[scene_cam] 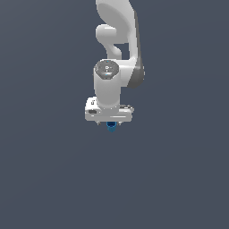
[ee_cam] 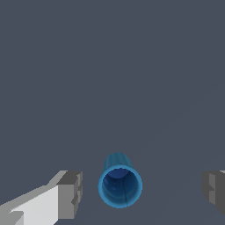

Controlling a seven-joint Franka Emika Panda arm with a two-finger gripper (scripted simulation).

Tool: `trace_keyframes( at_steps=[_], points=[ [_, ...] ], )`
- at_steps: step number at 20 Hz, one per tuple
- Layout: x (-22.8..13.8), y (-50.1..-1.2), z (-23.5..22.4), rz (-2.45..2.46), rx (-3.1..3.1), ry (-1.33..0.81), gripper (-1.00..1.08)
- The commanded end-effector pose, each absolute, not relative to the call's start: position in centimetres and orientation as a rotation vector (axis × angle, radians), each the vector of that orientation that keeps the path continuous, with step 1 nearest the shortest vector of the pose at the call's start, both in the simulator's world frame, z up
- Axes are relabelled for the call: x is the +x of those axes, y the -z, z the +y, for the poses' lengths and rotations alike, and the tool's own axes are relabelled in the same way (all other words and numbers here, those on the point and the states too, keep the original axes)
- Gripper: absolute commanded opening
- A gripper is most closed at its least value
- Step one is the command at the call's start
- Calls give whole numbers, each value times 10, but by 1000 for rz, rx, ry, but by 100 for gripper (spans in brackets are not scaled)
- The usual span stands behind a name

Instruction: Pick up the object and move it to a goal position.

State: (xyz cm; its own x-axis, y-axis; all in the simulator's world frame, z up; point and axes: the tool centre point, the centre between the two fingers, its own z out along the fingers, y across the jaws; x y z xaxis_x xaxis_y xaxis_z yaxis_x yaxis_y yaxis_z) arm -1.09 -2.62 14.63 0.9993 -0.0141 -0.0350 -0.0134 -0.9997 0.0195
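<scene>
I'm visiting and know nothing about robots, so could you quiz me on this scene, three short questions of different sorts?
1. True or false: the tool is shut on the blue object.
2. What colour is the arm?
3. In the wrist view the object lies: A) between the fingers, B) outside them, C) out of sight.

Key: 1 false, gaps show on both sides; 2 white; 3 A.

The surroundings consist of a plain, flat, dark slate-grey surface (scene_cam: 49, 179) filling both views edge to edge. It carries no texture or markings. Lighting is soft and even, with only a faint tonal gradient across it.
</scene>
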Motion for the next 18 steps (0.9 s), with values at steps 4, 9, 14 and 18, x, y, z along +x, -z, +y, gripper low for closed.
trace_keyframes(
  at_steps=[4, 9, 14, 18],
  points=[
    [-10, -148, -25, -17, 3125, 50, 100],
    [-4, -157, -21, 7, 3137, 28, 100],
    [-4, -158, -20, 10, 3138, 27, 100],
    [-7, -153, -20, -28, 3139, 26, 100]
  ],
)
